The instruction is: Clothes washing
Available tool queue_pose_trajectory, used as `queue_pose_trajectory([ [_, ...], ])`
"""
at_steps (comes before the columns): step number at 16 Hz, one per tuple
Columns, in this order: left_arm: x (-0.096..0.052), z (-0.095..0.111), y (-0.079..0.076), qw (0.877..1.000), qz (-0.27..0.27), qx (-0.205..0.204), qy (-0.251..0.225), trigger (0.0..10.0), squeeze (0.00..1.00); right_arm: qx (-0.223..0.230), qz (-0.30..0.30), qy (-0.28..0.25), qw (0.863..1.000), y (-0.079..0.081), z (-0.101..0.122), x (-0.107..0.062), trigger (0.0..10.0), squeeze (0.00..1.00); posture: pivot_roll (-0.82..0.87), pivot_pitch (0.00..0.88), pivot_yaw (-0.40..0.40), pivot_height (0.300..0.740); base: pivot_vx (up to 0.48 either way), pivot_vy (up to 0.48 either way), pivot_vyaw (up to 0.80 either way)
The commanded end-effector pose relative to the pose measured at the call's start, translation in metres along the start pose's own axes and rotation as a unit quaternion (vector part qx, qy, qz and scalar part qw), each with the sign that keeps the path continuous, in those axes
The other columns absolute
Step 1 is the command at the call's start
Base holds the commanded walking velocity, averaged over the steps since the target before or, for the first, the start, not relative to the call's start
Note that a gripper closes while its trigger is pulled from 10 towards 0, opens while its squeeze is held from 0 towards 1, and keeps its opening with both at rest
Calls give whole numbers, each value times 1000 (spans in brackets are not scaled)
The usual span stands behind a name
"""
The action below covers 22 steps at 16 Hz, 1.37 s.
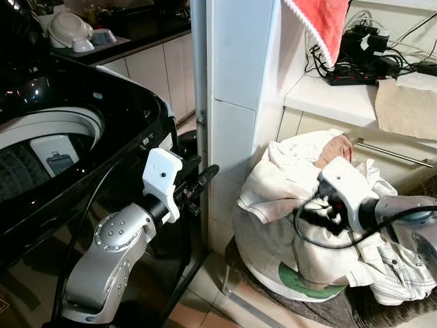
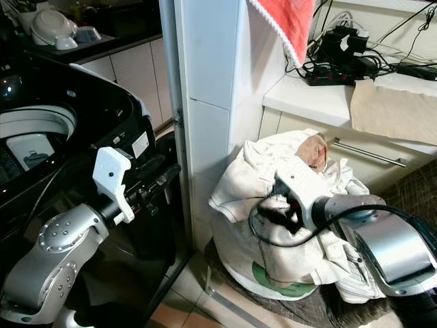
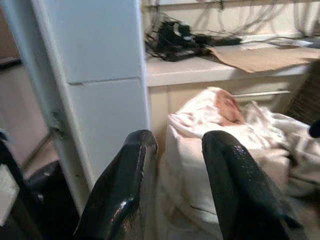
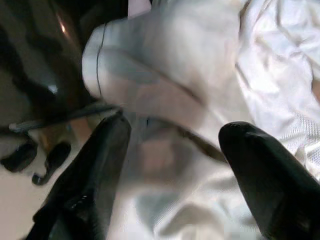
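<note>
Right arm nearest the laundry!
My right gripper [image 4: 170, 165] is spread wide and empty, right over the clothes pile [image 1: 300, 225] beside the washing machine [image 1: 68, 143]; my left gripper [image 3: 175, 190], parted, waits well apart.

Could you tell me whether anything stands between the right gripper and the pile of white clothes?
Nothing visible does: the right gripper, fingers open, is right at the white clothes pile, with only cloth between its fingers.

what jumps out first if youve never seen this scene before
A big heap of white laundry on a dark-covered seat against the cabinet, with the right gripper open right over it. On the robot's left, the black top-loading washing machine stands with its drum open, the left gripper raised beside it.
</note>
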<state>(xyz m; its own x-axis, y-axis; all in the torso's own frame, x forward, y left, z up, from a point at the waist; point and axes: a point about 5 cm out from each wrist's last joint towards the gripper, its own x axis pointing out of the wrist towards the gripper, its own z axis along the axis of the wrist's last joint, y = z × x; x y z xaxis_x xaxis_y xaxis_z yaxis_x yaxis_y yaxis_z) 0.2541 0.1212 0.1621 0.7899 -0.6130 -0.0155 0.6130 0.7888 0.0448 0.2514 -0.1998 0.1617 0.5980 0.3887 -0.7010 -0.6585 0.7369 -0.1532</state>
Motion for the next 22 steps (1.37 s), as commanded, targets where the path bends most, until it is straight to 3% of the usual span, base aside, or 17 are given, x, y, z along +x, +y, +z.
queue_pose_trajectory([
  [1,0,2,-9,999,-50,-1,9,10000,0,-16,5,8,1000,0,0,0,10000,1000,-80,0,21,740,0,0,0],
  [3,-4,1,-21,995,-101,-1,23,10000,0,-26,9,20,999,0,-2,1,10000,1000,-80,0,21,740,0,0,0],
  [6,-1,0,-17,998,-66,4,18,10000,0,-37,3,24,999,-1,-3,1,10000,1000,-76,0,18,740,0,0,0],
  [7,4,0,-6,1000,-3,8,8,10000,0,-37,-19,23,999,-4,-2,2,10000,757,-77,0,16,740,0,0,0],
  [8,5,0,-3,1000,12,5,10,10000,0,-36,-21,23,999,-4,-2,3,10000,529,-79,0,17,740,0,0,0],
  [9,5,1,-2,1000,19,3,7,10000,0,-36,-29,23,999,-5,-2,2,10000,0,-80,1,18,740,0,0,0],
  [11,6,1,-2,1000,28,0,10,10000,0,-31,-38,8,999,-6,1,2,10000,0,-82,6,19,740,0,0,0],
  [13,8,4,6,997,73,11,-10,10000,0,-10,-29,-59,998,0,17,4,10000,0,-84,13,17,740,0,0,0],
  [18,9,7,12,995,101,8,-19,10000,0,-26,-32,-78,996,3,22,5,10000,0,-82,14,19,740,0,0,0],
  [22,9,6,12,994,109,1,-21,10000,0,-39,-36,-71,996,2,20,5,10000,0,-82,10,15,740,216,0,738],
])
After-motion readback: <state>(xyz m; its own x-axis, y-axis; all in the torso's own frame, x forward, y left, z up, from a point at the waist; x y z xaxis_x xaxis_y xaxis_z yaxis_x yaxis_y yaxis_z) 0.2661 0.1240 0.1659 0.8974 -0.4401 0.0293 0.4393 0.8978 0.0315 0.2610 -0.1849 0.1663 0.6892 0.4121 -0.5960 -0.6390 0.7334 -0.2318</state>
